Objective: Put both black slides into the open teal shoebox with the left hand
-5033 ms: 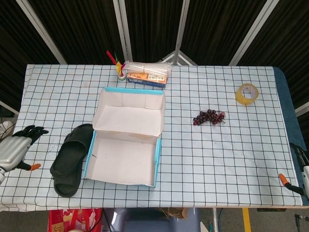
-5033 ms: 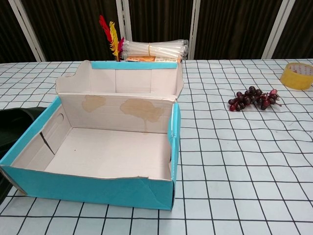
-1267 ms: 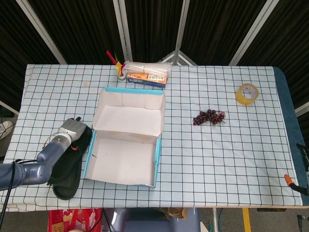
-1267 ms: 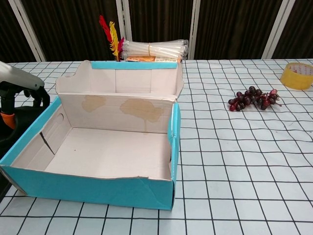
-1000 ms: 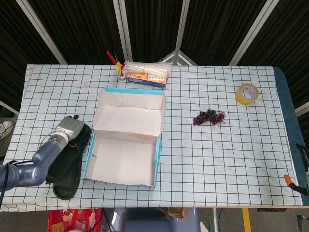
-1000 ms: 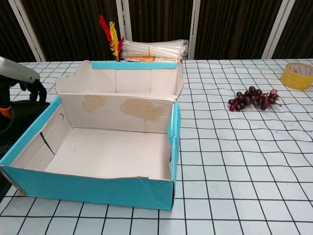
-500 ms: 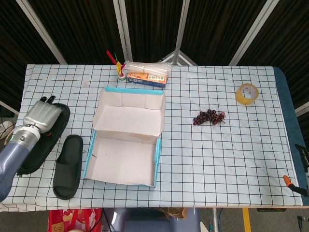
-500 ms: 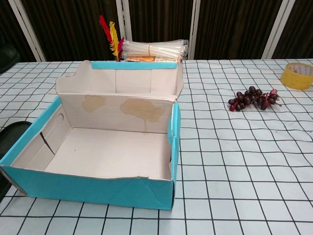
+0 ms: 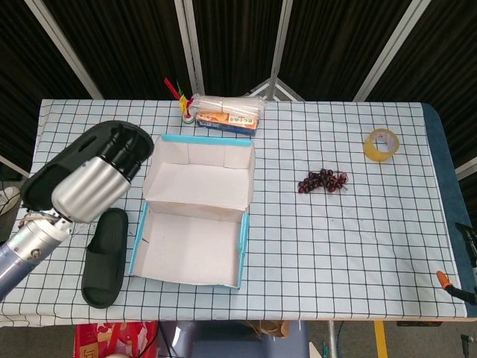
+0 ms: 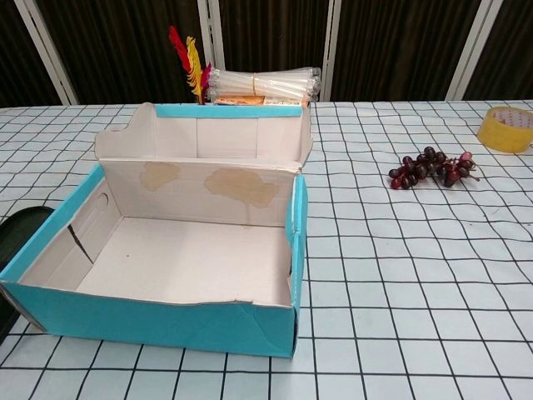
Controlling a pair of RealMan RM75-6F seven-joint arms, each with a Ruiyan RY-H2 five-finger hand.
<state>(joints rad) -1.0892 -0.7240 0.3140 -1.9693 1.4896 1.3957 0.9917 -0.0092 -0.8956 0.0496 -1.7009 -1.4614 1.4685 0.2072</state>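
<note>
My left hand (image 9: 89, 186) is raised high above the table's left side and grips one black slide (image 9: 74, 155) from above. The slide hangs left of the open teal shoebox (image 9: 242, 246). A second black slide (image 9: 104, 257) lies flat on the table against the box's left wall, and its edge shows in the chest view (image 10: 15, 227). The box (image 10: 150, 321) holds nothing, and its lid stands open at the back. Only a sliver of my right hand (image 9: 466, 268) shows at the right edge. The chest view shows neither hand.
A bunch of dark grapes (image 9: 322, 180) lies right of the box, and a yellow tape roll (image 9: 381, 145) sits at the far right. A wrapped bundle (image 9: 226, 113) and red-yellow feathers (image 9: 176, 89) sit behind the box. The table's front edge is close to the lying slide.
My left hand reached the stacked slides, gripped the upper one, carried it left and lifted it high towards the head camera. The lower slide stayed on the table.
</note>
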